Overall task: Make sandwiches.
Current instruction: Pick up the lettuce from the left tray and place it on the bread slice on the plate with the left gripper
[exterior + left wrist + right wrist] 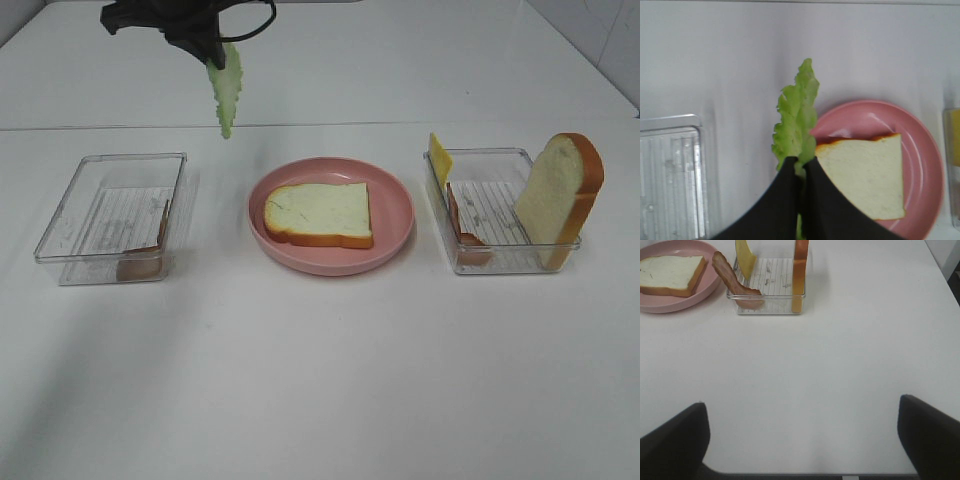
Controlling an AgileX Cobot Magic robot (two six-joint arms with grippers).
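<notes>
Left gripper (pixel 213 52) hangs raised left of centre, arm reaching in from the top edge, jaws pinched together on the top end of a dangling lettuce (pixel 226 92) leaf. Right gripper (pixel 801 402) points downward, its fingers (pixel 675 440) spread wide apart.

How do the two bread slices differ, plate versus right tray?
The plate slice lies flat on the pink plate; the tray slice stands on edge in the clear tray. The plate slice is alone; the tray slice shares its tray with cheese and bacon. Both are white with brown crusts.
</notes>
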